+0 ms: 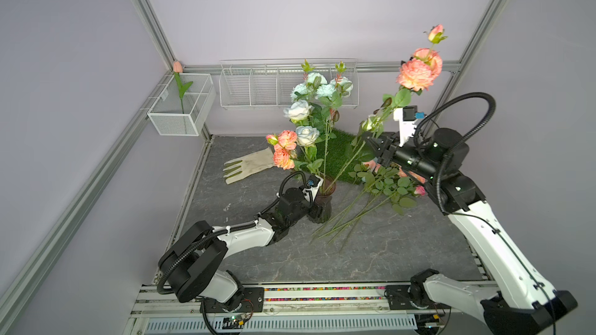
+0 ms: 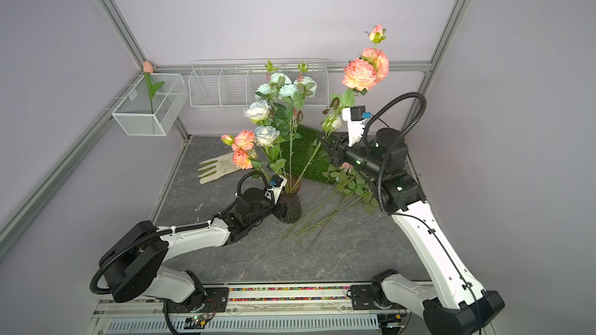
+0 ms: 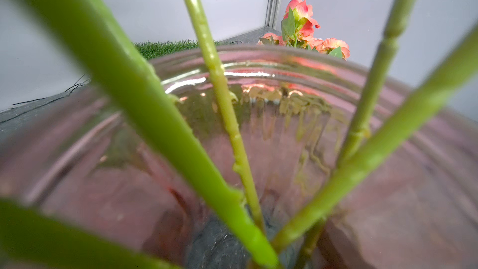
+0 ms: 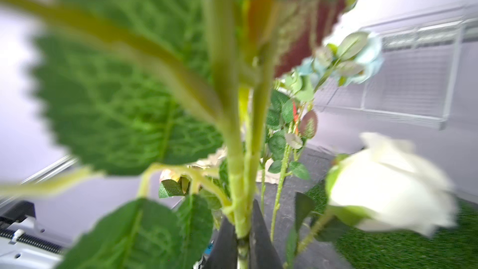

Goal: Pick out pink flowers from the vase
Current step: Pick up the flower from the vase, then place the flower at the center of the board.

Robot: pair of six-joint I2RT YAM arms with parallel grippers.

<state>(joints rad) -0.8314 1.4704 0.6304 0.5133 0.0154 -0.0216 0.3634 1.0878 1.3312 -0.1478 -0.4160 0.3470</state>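
Both closed: right hand [image 1: 371, 145] clamps long-stemmed salmon-pink peony spray [image 1: 402, 96], axis 7-to-1 o'clock, foot in dark ribbed glass vase [image 1: 325, 213] at hand's 7; left hand [image 1: 315, 211] grips vase.

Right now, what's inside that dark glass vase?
Several green stems cross inside the vase, meeting near its narrow bottom. Where their ends rest is covered by the stems themselves.

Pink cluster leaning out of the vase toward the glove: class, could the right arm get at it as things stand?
Probably not: the right gripper is shut on another pink spray, and pale roses stand between it and the pink cluster.
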